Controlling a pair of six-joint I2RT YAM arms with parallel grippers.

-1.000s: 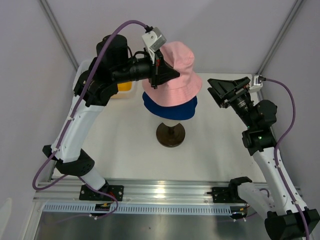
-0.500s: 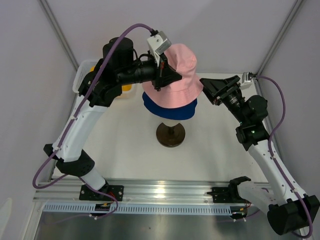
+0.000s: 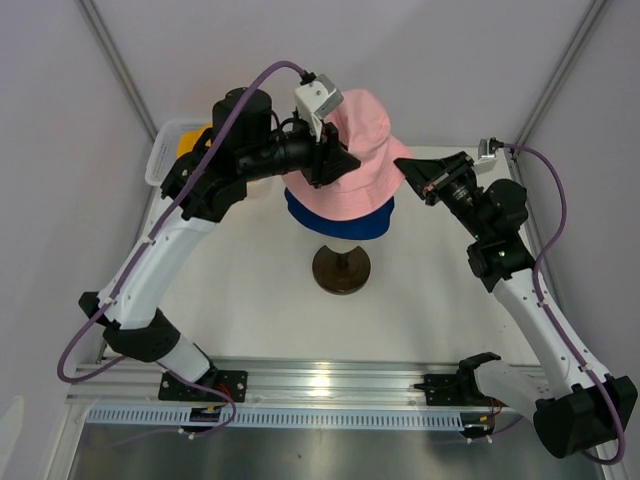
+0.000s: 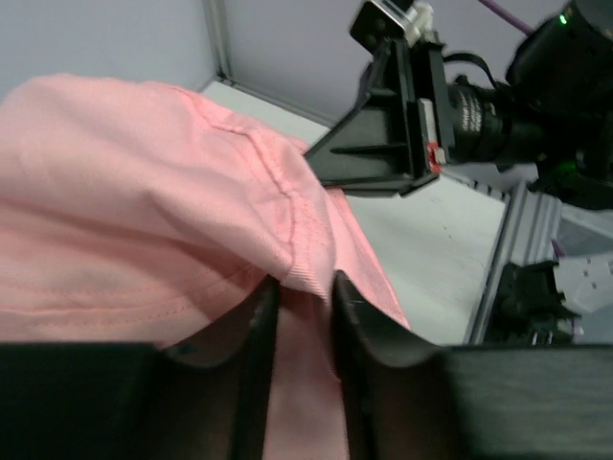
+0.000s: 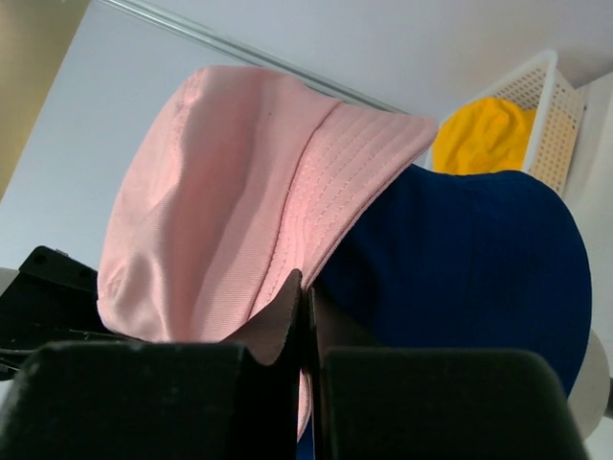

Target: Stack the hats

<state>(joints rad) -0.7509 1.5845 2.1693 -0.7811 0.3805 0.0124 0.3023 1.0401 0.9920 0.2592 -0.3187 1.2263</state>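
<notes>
A: Though already draped over the dark blue hat on the mannequin head, not yet settled: note the pink hat, askew, with its brim raised at the right side. Held how?

B: Right jaws: together, clamped on the pink brim, with dark blue cloth just beside the fingers. Left jaws: a little apart, with pink brim in the gap between the fingers and no clear pinch to be made out.

A: Hazards from here?

B: 1: dragging the pink hat off centre, caused by a pull from the right against a slack hold on the left.
2: catching the dark blue brim along with the pink, caused by that closeness at the right fingers. Likely to lift or twist the lower hat.
3: rocking or tipping the stand, caused by a sideways tug through taut cloth.
4: leaving a folded brim under the next hat, caused by letting go before smoothing.

A: Remaining hats?

B: Yellow-orange hat in the white basket at the far left of the tabletop, well apart from the head. Light blue hat not seen. By this arrangement, 2 of 4 stacked.
</notes>
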